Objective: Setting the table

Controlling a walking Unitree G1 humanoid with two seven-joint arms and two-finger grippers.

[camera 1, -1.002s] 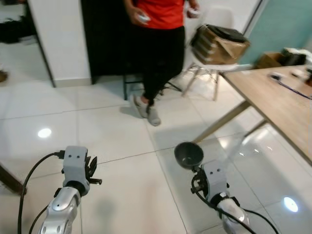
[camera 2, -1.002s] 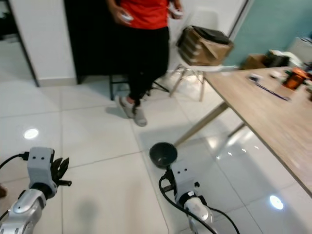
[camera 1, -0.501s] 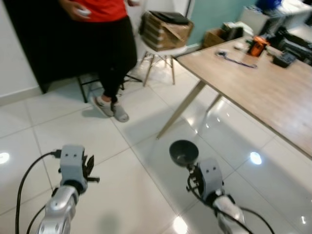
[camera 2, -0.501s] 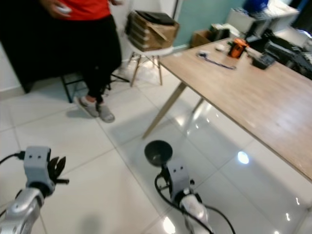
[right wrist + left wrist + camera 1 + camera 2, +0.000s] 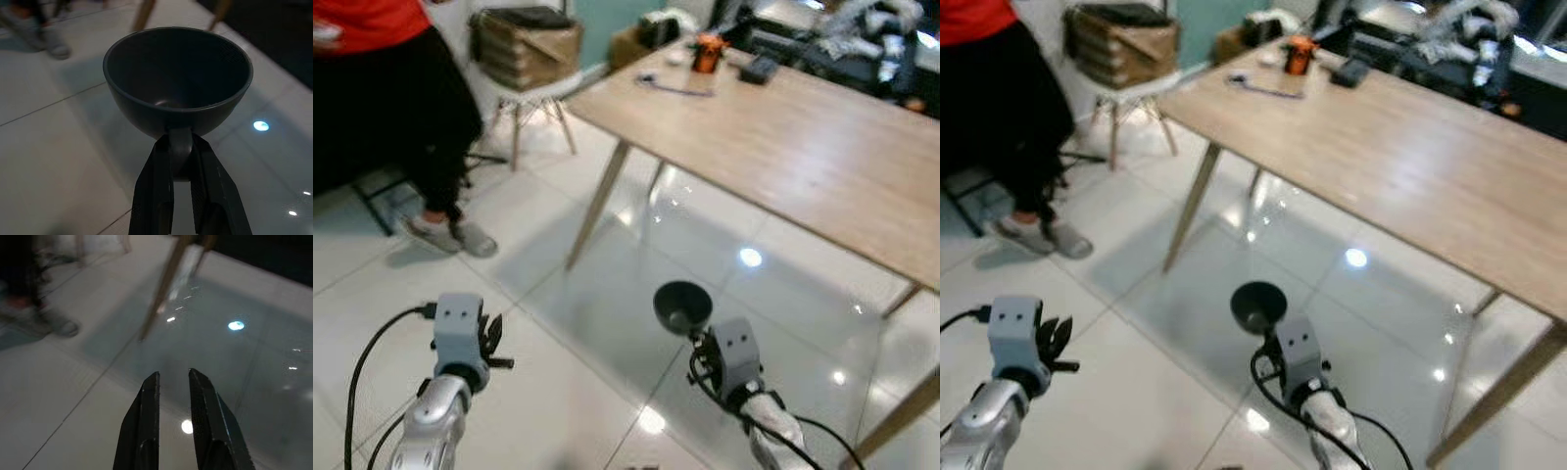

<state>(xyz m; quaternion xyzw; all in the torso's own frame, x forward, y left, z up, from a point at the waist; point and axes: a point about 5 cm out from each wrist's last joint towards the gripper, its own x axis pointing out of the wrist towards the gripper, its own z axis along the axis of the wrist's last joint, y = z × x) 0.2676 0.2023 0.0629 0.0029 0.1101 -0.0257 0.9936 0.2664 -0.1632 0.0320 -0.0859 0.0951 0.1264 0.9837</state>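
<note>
Out in front of my right arm, the right gripper has its two black fingers clamped on the short handle of a dark grey cup, mouth up and level. I read that grip as deliberate: pinching the handle keeps the cup's rim clear of the fingers, so it can be set down flat without letting go early. The cup hangs above the glossy tiled floor, near the wooden table but not yet over it; the top sits higher and off to my right. My left gripper carries nothing, its fingers close together with a narrow gap between them, held low over the tiles so it stays out of the way. Clutter sits at the table's far end, including an orange object, while the near stretch looks bare, which I judge the likely spot for the cup. A person stands well off to my left, beside a chair.
</note>
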